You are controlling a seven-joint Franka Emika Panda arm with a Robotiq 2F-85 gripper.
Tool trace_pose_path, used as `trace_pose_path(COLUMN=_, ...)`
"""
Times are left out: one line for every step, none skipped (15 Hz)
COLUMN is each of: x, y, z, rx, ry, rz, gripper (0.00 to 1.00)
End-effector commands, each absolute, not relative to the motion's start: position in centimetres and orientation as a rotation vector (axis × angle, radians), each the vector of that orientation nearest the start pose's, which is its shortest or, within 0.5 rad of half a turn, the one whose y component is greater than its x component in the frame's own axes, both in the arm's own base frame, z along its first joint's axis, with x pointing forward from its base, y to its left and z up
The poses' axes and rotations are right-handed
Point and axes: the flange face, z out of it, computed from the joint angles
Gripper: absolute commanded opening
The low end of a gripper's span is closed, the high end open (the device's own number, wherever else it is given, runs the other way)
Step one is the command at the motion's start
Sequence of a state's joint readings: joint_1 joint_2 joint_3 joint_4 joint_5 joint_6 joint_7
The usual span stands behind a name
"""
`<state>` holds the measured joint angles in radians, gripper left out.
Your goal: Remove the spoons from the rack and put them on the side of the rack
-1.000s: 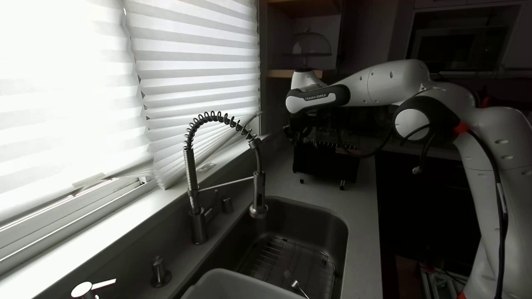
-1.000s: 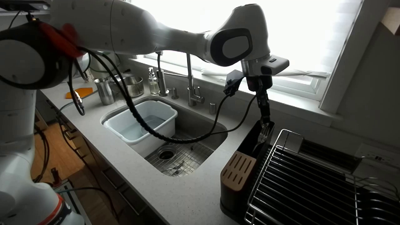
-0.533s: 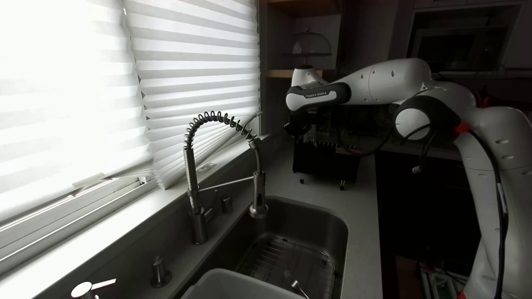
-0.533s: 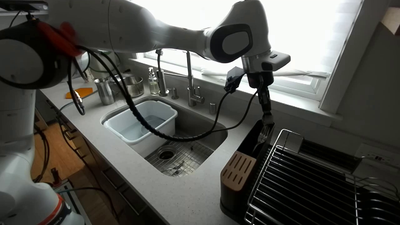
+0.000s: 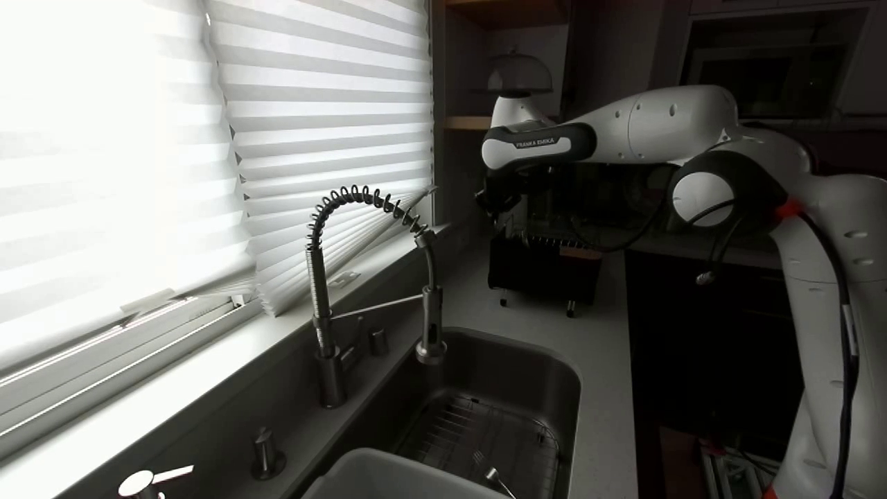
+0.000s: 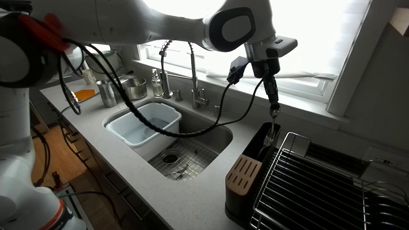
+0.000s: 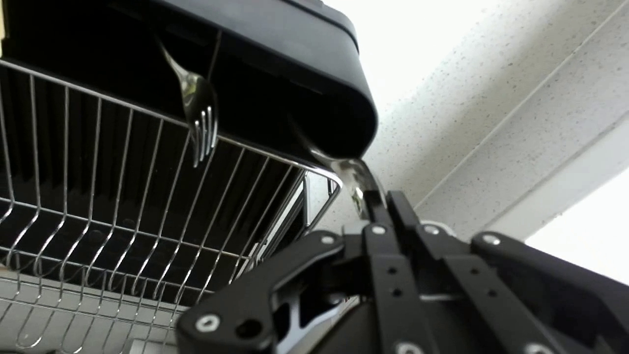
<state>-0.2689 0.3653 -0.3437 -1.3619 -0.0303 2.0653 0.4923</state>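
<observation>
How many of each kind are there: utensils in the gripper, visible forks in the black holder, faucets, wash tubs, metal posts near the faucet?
Utensil in gripper: 1
Fork in black holder: 1
Faucet: 1
Wash tub: 1
Metal posts: 2
Total: 6

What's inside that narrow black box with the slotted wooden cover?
A fork leans in the black box, tines up; the hand holds another utensil, handle down toward the box. Darkness hides the bottom, and slotted wood covers one end.

So I'm pinching a shiny spoon (image 7: 356,178) in the jaws, handle pointing toward the black rack (image 7: 300,44), and a fork (image 7: 198,101) is poking out nearby.
</observation>
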Motion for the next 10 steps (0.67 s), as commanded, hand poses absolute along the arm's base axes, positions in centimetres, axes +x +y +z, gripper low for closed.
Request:
trace_pose_path(x=58.0, y=-35.8, z=58.6, rx=-2.818, ry=1.633, rz=-0.595, gripper=0.01)
trace_pose_path(x=57.7, y=-35.5, z=59.4, rx=-2.818, ry=1.616, rz=-0.608, gripper=0.01)
trace_pose_path(x=57.5, y=-35.1, z=60.2, rx=-2.817, ry=1.606, rz=-0.634, gripper=0.01)
trace_pose_path(x=57.2, y=-34.7, z=61.1, rx=-2.815, ry=1.594, rz=-0.660, gripper=0.01)
trace_pose_path(x=56.9, y=-34.2, z=62.0, rx=-2.815, ry=1.577, rz=-0.682, gripper=0.01)
trace_pose_path(x=56.7, y=-33.7, z=62.9, rx=-2.813, ry=1.565, rz=-0.711, gripper=0.01)
trace_pose_path(x=56.5, y=-33.2, z=63.8, rx=-2.813, ry=1.551, rz=-0.735, gripper=0.01)
trace_pose_path(x=56.3, y=-32.6, z=64.6, rx=-2.809, ry=1.540, rz=-0.759, gripper=0.01)
trace_pose_path(x=56.2, y=-32.1, z=65.2, rx=-2.806, ry=1.524, rz=-0.775, gripper=0.01)
trace_pose_path(x=56.0, y=-31.6, z=65.8, rx=-2.800, ry=1.510, rz=-0.784, gripper=0.01)
